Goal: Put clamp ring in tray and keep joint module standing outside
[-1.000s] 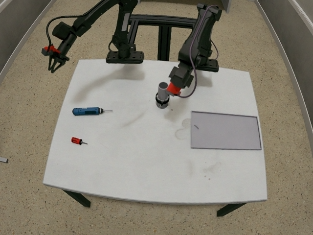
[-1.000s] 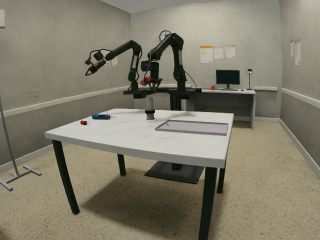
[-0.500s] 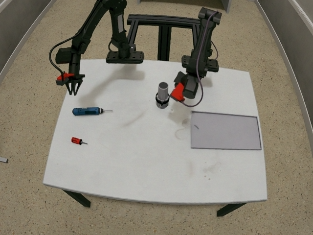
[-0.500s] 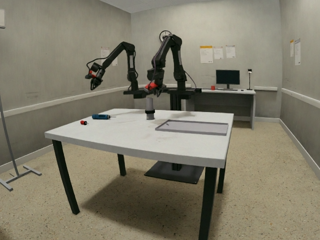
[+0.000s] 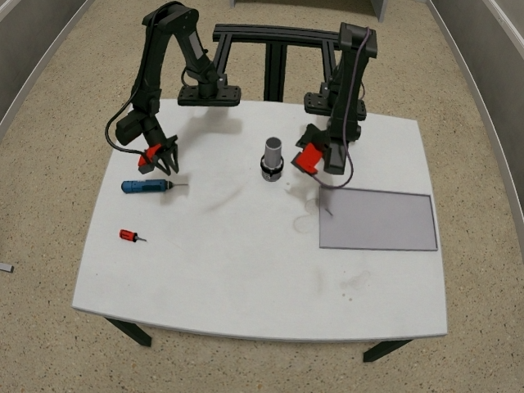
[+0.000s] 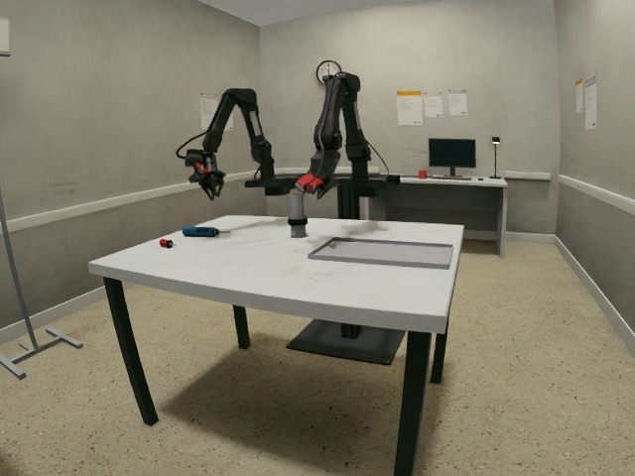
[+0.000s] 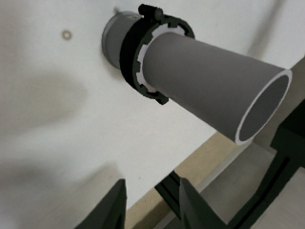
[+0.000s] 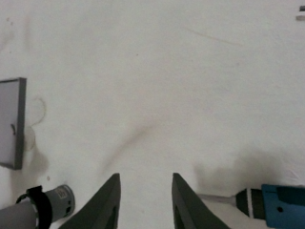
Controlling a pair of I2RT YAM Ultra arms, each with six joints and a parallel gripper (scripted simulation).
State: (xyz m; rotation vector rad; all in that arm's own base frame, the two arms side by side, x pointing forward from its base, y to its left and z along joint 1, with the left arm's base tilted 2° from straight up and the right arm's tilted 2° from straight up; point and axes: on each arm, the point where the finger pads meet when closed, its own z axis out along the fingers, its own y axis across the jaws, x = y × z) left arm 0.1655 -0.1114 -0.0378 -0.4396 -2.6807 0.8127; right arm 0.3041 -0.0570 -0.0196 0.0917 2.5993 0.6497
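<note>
From the top, the ring (image 5: 270, 170) (image 6: 297, 221) (image 7: 130, 52) (image 8: 44, 208) hugs the joint (image 5: 271, 177) (image 6: 298, 233) (image 7: 113, 39) (image 8: 62, 200) mid-frame; from outside, the tube (image 5: 273, 153) (image 6: 297, 205) (image 7: 210, 81) (image 8: 16, 217) stands up; in the wrist views, left hand (image 5: 301, 153) (image 6: 311, 191) (image 7: 152, 179) and right hand (image 5: 173, 171) (image 6: 214, 196) (image 8: 146, 181) are each a bit open, holding nothing.

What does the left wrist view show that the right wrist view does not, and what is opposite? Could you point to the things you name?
Only left wrist: the floor (image 5: 254, 363) (image 6: 256, 400) (image 7: 210, 150), the open end (image 5: 273, 142) (image 7: 264, 109) of the link tube (image 5: 273, 156) (image 6: 297, 204) (image 7: 205, 78) (image 8: 16, 218), the left end effector (image 5: 295, 153) (image 6: 310, 194) (image 7: 152, 187).

Only right wrist: part of the tray (image 5: 381, 223) (image 6: 389, 252) (image 8: 7, 119), a small dark item (image 5: 328, 212) (image 6: 332, 245) (image 8: 13, 129) in it, part of the blue electric screwdriver (image 5: 146, 186) (image 6: 198, 232) (image 8: 286, 206), the right end effector (image 5: 173, 170) (image 6: 212, 196) (image 8: 146, 181).

Both: link tube, clamp ring (image 5: 271, 170) (image 6: 297, 221) (image 7: 129, 52) (image 8: 44, 207), joint module (image 5: 270, 178) (image 6: 297, 232) (image 7: 113, 40) (image 8: 59, 201), table top (image 5: 232, 274) (image 6: 256, 271) (image 7: 57, 157) (image 8: 143, 95).
</note>
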